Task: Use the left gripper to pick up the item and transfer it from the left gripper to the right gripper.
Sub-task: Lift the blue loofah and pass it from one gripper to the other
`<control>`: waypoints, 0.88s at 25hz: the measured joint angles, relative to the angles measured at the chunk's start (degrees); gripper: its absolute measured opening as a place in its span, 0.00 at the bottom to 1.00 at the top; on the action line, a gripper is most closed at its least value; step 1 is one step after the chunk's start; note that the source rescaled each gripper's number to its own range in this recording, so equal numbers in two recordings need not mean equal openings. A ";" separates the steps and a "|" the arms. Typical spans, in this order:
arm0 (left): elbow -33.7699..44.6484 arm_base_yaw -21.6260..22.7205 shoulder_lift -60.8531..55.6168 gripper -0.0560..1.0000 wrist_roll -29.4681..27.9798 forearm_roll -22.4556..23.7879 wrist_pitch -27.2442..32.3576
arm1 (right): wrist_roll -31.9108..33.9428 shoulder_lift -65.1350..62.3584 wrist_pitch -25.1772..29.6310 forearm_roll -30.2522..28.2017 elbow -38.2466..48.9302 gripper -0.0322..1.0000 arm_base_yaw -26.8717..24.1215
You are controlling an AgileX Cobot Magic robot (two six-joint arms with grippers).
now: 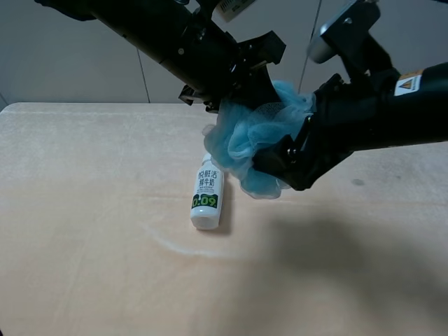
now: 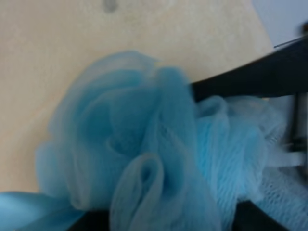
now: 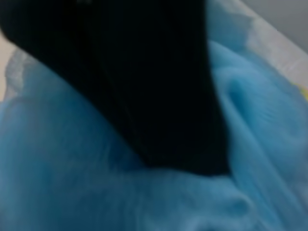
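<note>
Left gripper clamps the light-blue bath puff aloft just below its wrist; right gripper presses into the opposite side, jaws buried, grip unclear; white bottle lies beneath

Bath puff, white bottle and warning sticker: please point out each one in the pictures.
bath puff (image 1: 241,136): exterior high view, on the blue mesh folds near its middle.
white bottle (image 1: 207,194): exterior high view, on its printed label.
warning sticker (image 1: 408,82): exterior high view, on the yellow triangle.
</note>
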 joint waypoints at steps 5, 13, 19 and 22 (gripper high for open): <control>0.00 0.11 0.05 0.12 3.33 -3.34 0.05 | -0.14 4.04 -2.93 -0.35 -0.06 1.00 -0.02; 0.00 0.48 0.05 0.07 6.09 -5.73 0.51 | -0.14 4.64 -3.03 -0.66 -0.06 0.21 -0.02; 0.00 0.49 0.05 0.05 6.37 -5.84 0.57 | 0.03 4.64 -3.03 -0.68 -0.06 0.21 -0.02; 0.00 0.49 0.05 0.05 6.48 -5.84 0.57 | 0.03 4.64 -3.03 -0.68 -0.06 0.21 -0.02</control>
